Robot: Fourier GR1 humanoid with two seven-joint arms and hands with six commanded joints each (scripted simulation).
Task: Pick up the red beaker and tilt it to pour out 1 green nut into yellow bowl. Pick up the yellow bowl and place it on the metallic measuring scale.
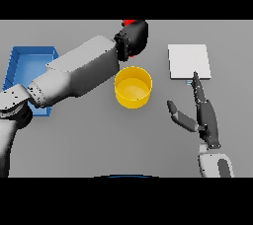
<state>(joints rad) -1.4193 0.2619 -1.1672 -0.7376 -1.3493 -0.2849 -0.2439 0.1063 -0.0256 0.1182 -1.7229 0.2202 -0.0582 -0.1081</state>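
Note:
My left hand [133,38] reaches across the table to the far middle, fingers curled round the red beaker [129,22], of which only a red sliver shows above the hand. Just below it sits the yellow bowl [133,87], upright; I see no nut inside it. The metallic measuring scale [189,61], a pale square plate, lies to the right of the bowl. My right hand [205,118] rests below the scale with straight fingers and thumb spread, holding nothing.
A blue tray [20,61] stands at the left, partly covered by my left arm [74,73], which spans from the left edge toward the bowl.

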